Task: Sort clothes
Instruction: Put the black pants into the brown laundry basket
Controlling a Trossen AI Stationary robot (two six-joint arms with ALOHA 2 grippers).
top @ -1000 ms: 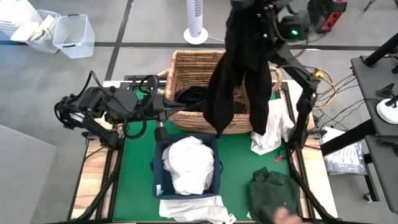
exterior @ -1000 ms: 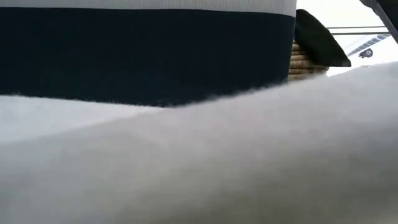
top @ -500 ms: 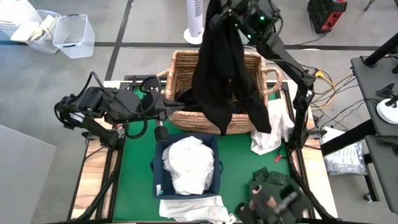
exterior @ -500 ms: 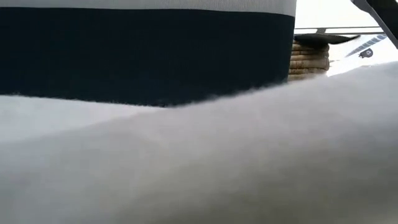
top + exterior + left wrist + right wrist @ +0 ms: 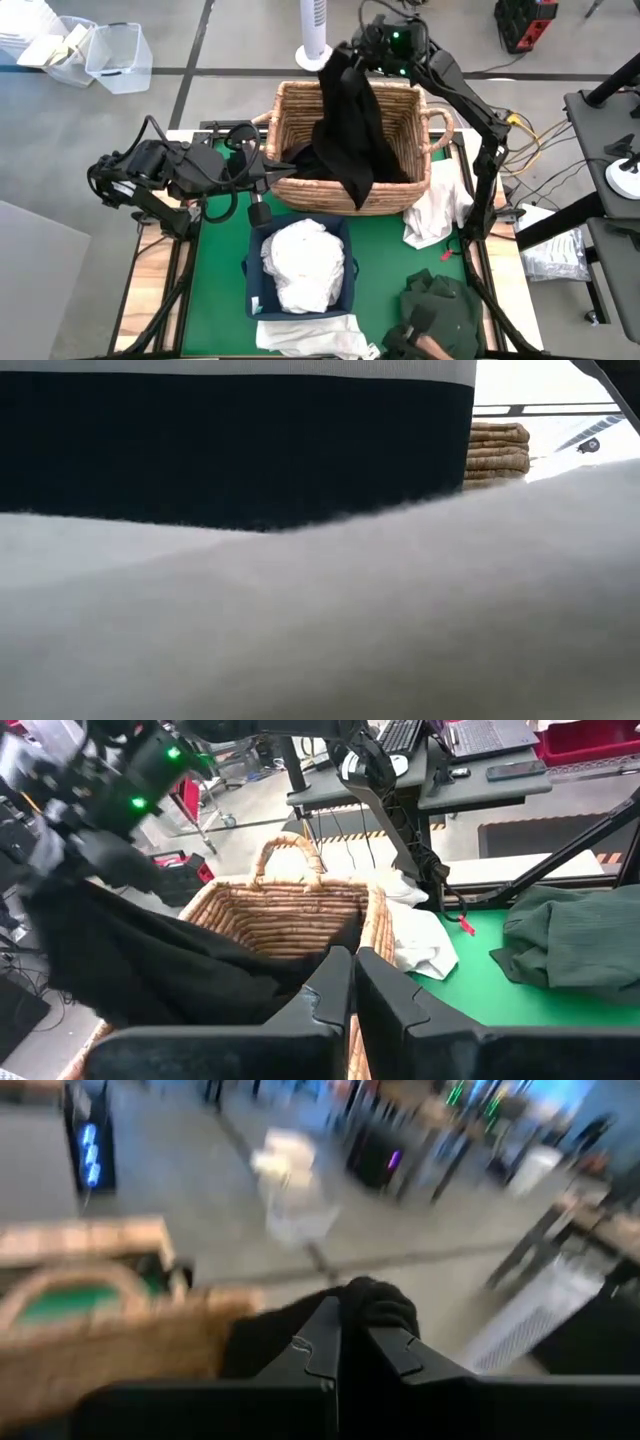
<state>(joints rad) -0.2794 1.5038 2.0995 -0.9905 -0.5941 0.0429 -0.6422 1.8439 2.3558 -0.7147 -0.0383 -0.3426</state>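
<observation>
While the right gripper (image 5: 352, 52) hung above the far rim of the wicker basket (image 5: 432, 128), its fingers were clenched on the top end of a black garment (image 5: 350, 130), presumably so the cloth could be lowered among the dark clothes already lying there. That garment hung with its long axis running from the pinched end at the far rim down across the basket's hollow toward the near wall, its loose lower end hanging in a point over the near rim (the right wrist view showed the bunched black fabric (image 5: 375, 1305) squeezed between the two fingers). White clothes (image 5: 303, 262) filled the navy bin (image 5: 253, 290) in front of the basket, a sign the sorting went by colour. A dark green garment (image 5: 445, 310) and another white piece (image 5: 437, 213) lay on the green table mat (image 5: 222, 280), not yet sorted. Beside the basket's left wall waited the left gripper (image 5: 352, 982), fingers pressed together and holding nothing.
</observation>
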